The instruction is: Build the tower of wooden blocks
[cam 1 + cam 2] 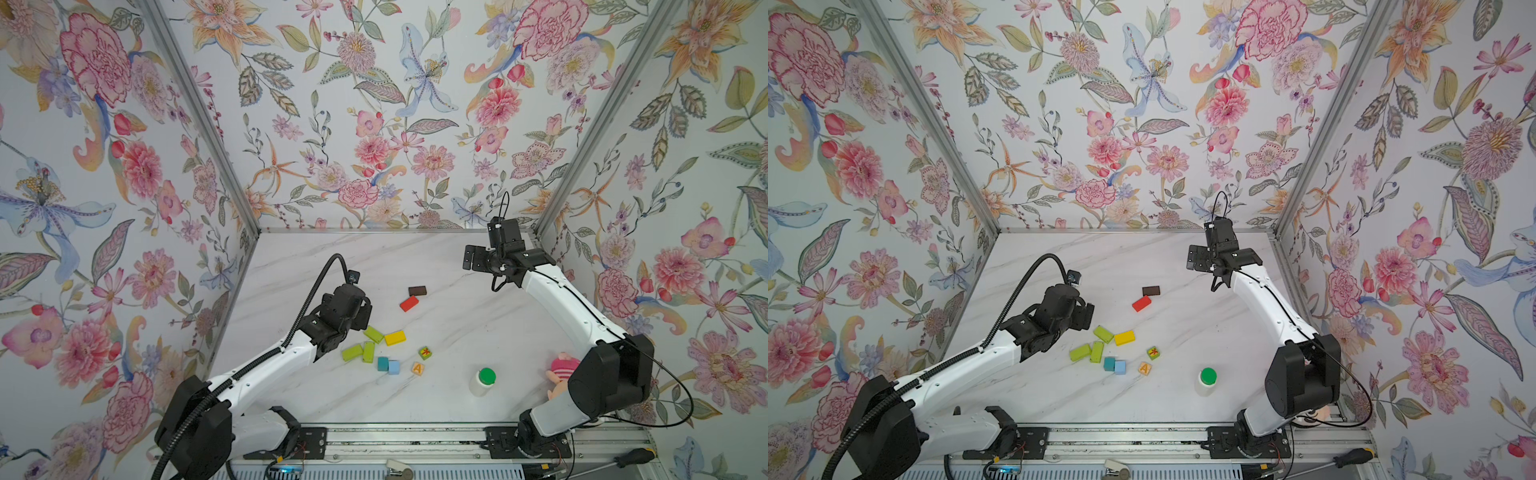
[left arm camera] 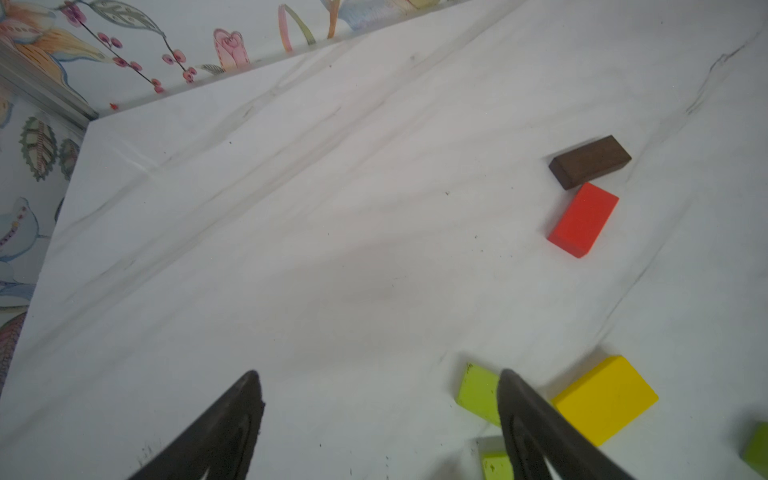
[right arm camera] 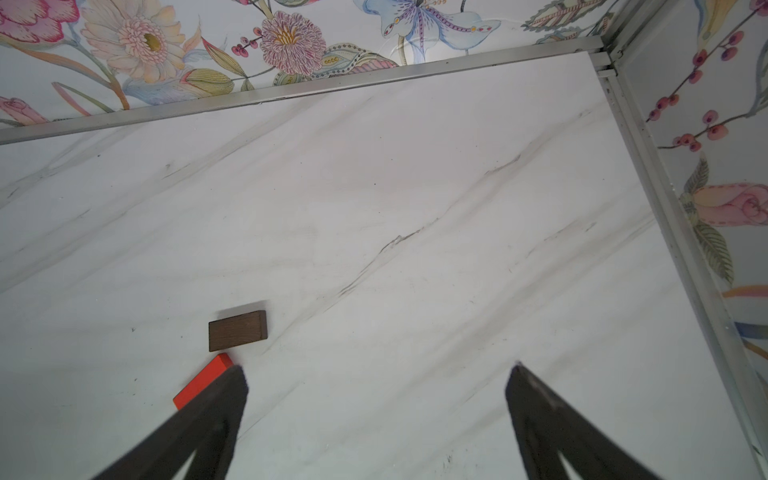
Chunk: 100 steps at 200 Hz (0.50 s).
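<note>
Left gripper (image 2: 380,374): jaws apart, empty, near the yellow block (image 1: 395,338), on its left.
Lime-green oblongs (image 1: 368,351): three, flat on the table (image 1: 332,266), left of the yellow block.
Cubes: four, nearer than it: teal cube (image 1: 382,364) touching light-blue cube (image 1: 394,367), green cube (image 1: 424,353), "A" cube (image 1: 417,368).
Red block (image 1: 409,303), brown block (image 1: 417,290): one each, beyond it.
Bottle (image 1: 482,380): green cap on, contents hidden, well right of it.
Right gripper (image 3: 378,368): jaws apart, empty, far beyond it.

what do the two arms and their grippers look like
Both arms have white shell links with black joints and black wrists. The left arm carries a thick ribbed black hose; the right arm a thin black cable. The left gripper and right gripper have black, tapering fingers.
</note>
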### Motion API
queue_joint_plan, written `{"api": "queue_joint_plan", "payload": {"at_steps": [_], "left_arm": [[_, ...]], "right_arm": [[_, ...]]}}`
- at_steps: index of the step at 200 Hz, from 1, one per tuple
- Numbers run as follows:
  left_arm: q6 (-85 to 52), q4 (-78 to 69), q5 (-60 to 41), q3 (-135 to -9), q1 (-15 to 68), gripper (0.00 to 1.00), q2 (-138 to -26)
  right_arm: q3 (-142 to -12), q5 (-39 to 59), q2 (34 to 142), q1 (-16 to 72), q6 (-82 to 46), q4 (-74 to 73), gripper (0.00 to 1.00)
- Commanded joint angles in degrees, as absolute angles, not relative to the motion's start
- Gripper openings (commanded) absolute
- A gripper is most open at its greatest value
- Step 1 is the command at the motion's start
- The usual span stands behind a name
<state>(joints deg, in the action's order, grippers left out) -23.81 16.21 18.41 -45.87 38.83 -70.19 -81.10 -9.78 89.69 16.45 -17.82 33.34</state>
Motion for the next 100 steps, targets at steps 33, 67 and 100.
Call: {"api": "queue_joint_plan", "payload": {"at_steps": [33,67,100], "left_arm": [[-40.15,28.89,18.89,-40.19,44.33,0.86,-64.63],[-42.51,33.69,19.46,-39.91,46.00,0.85,-65.82],[-43.87,34.28,17.28,-38.39,47.22,0.85,-66.92]], "right_arm": [[-80.85,-7.78,88.24,16.95,-18.14,38.09,0.99],[-79.14,-7.83,87.38,16.80,-17.80,38.25,0.99],[-77.57,-7.13,86.49,16.78,-17.93,38.28,0.99]]}}
